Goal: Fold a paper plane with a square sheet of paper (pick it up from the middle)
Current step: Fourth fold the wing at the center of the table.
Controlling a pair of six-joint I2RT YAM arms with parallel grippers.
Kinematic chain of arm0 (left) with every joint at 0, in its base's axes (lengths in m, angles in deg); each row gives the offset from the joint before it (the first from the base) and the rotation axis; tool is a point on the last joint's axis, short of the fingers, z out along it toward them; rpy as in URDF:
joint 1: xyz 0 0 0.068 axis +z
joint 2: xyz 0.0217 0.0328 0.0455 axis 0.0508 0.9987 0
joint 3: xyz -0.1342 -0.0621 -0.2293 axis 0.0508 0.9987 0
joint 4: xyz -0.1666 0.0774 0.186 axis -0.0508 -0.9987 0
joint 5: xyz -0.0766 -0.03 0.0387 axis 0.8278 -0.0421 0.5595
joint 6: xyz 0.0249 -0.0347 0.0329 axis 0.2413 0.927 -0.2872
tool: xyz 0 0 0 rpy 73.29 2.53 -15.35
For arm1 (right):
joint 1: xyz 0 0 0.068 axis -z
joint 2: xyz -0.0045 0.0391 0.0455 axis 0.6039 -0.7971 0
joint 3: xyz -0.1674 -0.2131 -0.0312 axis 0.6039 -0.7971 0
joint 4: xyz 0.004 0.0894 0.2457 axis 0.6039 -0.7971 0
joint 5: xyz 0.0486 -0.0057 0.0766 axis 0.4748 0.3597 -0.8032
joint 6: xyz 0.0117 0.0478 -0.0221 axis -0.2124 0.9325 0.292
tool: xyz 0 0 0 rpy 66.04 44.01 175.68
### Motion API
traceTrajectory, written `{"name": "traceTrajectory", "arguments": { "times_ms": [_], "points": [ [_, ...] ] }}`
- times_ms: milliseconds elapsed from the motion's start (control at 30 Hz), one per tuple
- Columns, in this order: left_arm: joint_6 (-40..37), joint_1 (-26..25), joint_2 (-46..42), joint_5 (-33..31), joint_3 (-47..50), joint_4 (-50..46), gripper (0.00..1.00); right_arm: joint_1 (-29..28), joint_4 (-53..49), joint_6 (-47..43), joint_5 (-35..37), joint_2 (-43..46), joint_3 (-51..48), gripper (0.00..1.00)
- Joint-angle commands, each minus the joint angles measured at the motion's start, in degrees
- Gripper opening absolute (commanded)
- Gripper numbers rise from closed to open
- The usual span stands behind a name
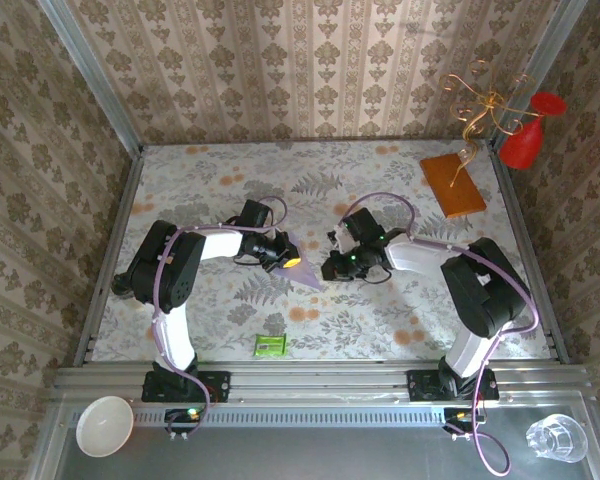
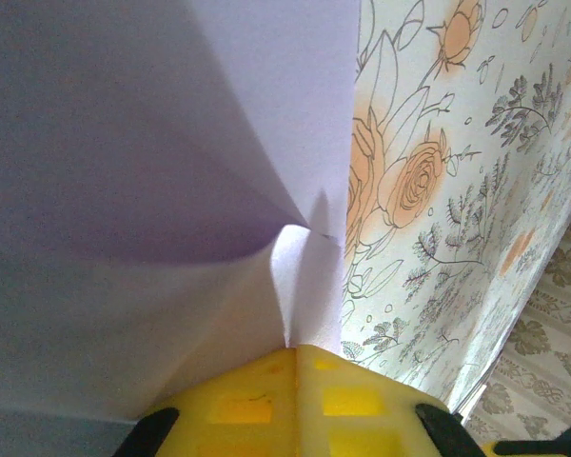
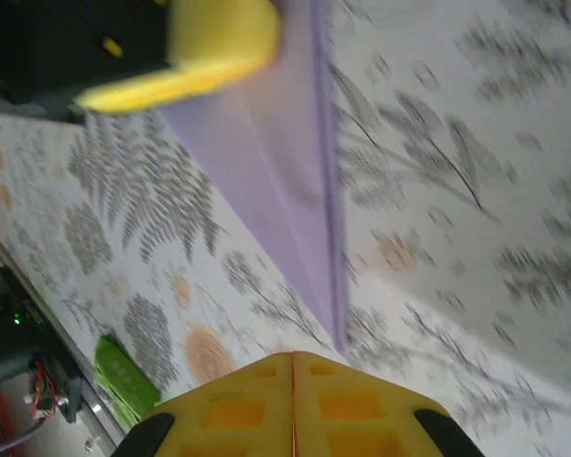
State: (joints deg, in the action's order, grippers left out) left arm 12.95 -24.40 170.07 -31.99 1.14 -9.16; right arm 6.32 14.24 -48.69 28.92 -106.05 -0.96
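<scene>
The pale lavender sheet of paper (image 1: 308, 273) is folded into a narrow pointed shape with a lengthwise crease. It lies slanted over the middle of the floral table. My left gripper (image 1: 288, 260) is shut on its wide end, and the paper (image 2: 171, 143) rises from between the yellow fingers (image 2: 238, 400). My right gripper (image 1: 330, 268) is shut with nothing between its fingers, just to the right of the paper. In the right wrist view the paper's (image 3: 266, 152) pointed tip ends just ahead of my shut right gripper (image 3: 293, 354). The left gripper's yellow finger (image 3: 219, 43) shows at the top.
A small green packet (image 1: 270, 345) lies near the table's front edge. An orange-brown board (image 1: 453, 184) lies at the back right, with a red glass (image 1: 525, 140) and a gold wire stand (image 1: 480, 105) behind it. A white bowl (image 1: 104, 425) and a clear glass (image 1: 557, 437) sit on the front rail.
</scene>
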Motion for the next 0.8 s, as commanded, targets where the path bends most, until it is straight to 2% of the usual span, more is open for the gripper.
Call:
{"name": "traceTrajectory", "arguments": {
  "times_ms": [0,200,467,767],
  "points": [
    [-0.4,0.1,2.1,-4.4,0.9,-6.9,0.09,-1.5,2.0,1.7,1.3,-3.9,3.5,0.07],
    [-0.3,-0.4,1.9,-4.2,0.3,-6.7,0.09,-2.8,2.3,2.3,2.2,-9.3,7.2,0.05],
    [-0.5,-0.4,0.5,-3.8,-0.1,-5.9,0.09,-2.8,-0.9,1.4,4.3,-13.1,7.2,0.03],
    [-3.3,-1.4,-7.3,-4.1,1.1,-2.0,0.09,-2.7,-5.3,1.2,8.0,-14.3,6.1,0.02]
  ]
}}
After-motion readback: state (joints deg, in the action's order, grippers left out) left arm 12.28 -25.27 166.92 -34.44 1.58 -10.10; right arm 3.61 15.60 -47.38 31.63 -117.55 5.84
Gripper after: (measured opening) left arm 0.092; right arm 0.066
